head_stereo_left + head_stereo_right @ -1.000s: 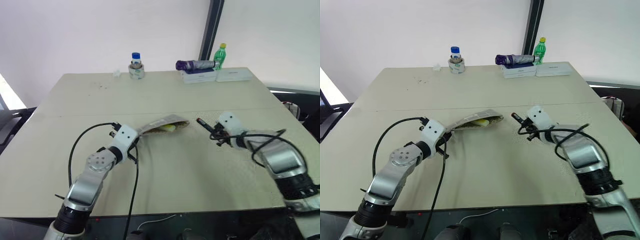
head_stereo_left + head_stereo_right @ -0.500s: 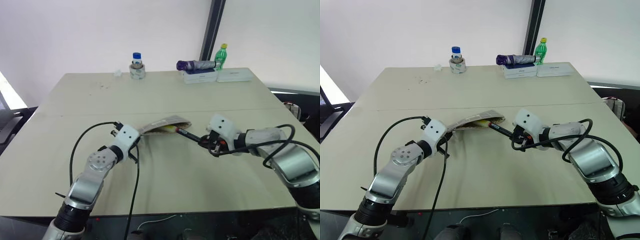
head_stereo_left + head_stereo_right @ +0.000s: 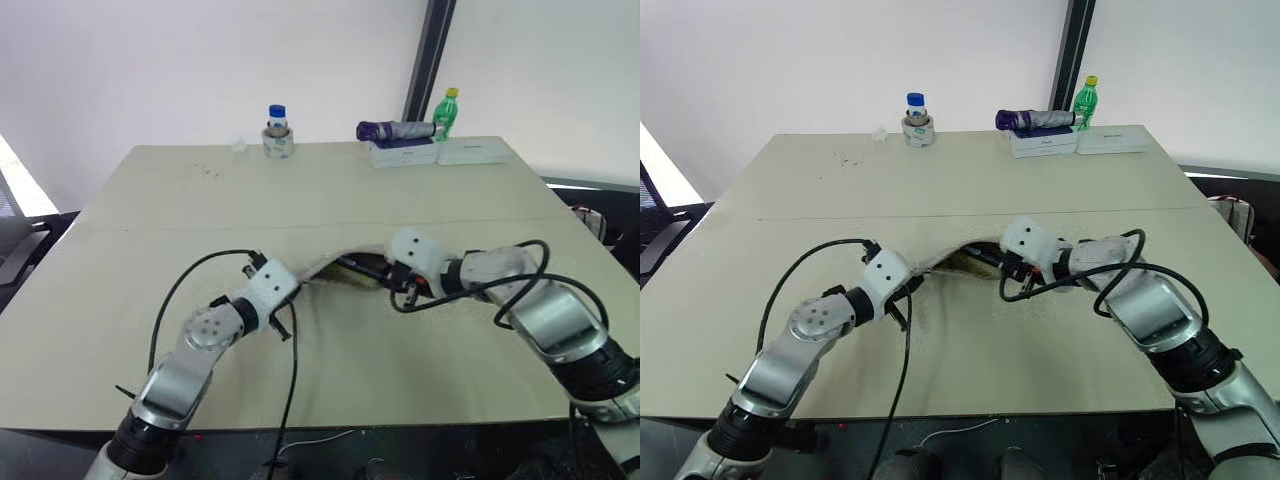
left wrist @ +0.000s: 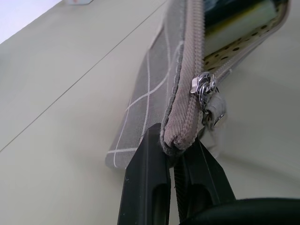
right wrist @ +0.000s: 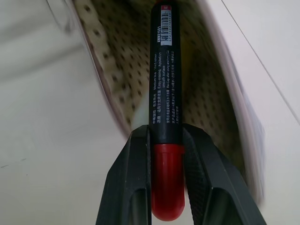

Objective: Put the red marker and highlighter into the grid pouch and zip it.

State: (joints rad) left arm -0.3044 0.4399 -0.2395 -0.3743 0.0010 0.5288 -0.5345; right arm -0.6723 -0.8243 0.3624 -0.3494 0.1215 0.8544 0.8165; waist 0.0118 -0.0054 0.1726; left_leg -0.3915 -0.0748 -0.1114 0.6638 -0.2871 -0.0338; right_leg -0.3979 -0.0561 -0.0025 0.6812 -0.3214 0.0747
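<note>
While the red marker (image 5: 165, 93) is clamped between the narrowly parted fingers of the right gripper (image 5: 166, 178), its tip is pushed into the mouth of the grid pouch (image 4: 154, 93), whose corner is pinched by the shut left gripper (image 4: 173, 187). Inside, the highlighter (image 4: 239, 21) is glimpsed. Should the corner slip, the mouth could collapse and the marker be blocked

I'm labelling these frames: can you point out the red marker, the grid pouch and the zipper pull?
red marker (image 5: 165, 79), right wrist view, on its black barrel.
grid pouch (image 4: 152, 82), left wrist view, on its grey gridded side.
zipper pull (image 4: 202, 86), left wrist view, on the metal slider.
</note>
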